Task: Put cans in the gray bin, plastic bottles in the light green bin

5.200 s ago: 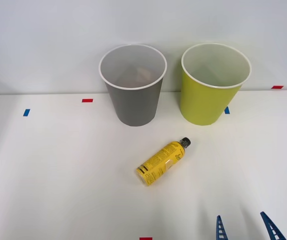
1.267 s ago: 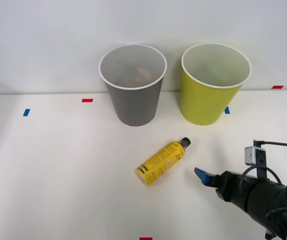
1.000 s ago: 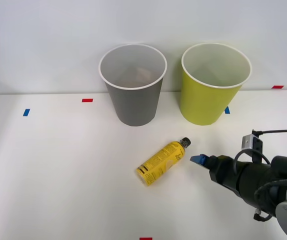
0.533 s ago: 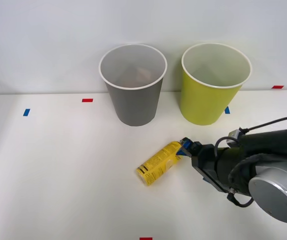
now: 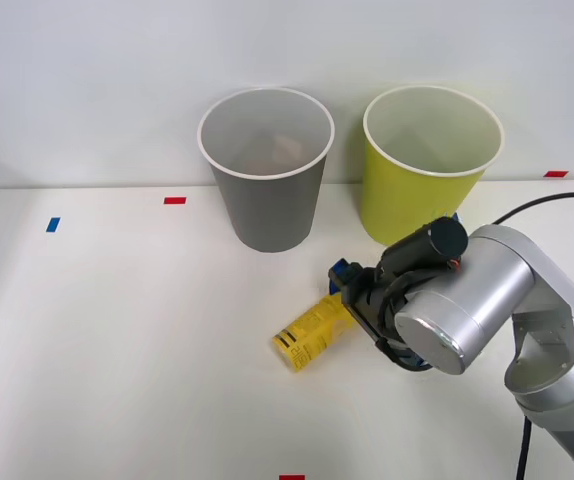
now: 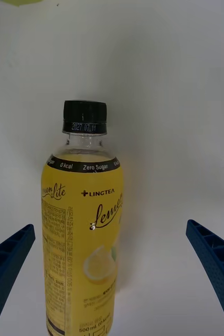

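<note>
A small yellow plastic bottle [image 5: 309, 336] [image 6: 83, 236] with a black cap [image 6: 85, 117] lies on its side on the white table [image 5: 117, 340], in front of the two bins. My right gripper [image 5: 348, 285] [image 6: 110, 226] is open over the bottle's cap end. One blue finger [image 6: 7, 262] stands on each side of the bottle, apart from it. The gray bin [image 5: 267, 205] is upright at the back centre, with the light green bin [image 5: 407, 210] to its right. Cans are out of view. A dim brownish shape inside the gray bin is too faint to identify.
Small tape marks lie on the table: red [image 5: 174, 200] and blue [image 5: 53, 224] at the back left, red [image 5: 291, 477] at the front edge, red [image 5: 555, 173] at the far right. A black cable [image 5: 552, 201] arcs over my arm. A white wall stands behind the bins.
My right arm has swept in from the front right and leftward across the table. Its open fingers now straddle the bottle's cap end. The bottle and both bins have not moved.
</note>
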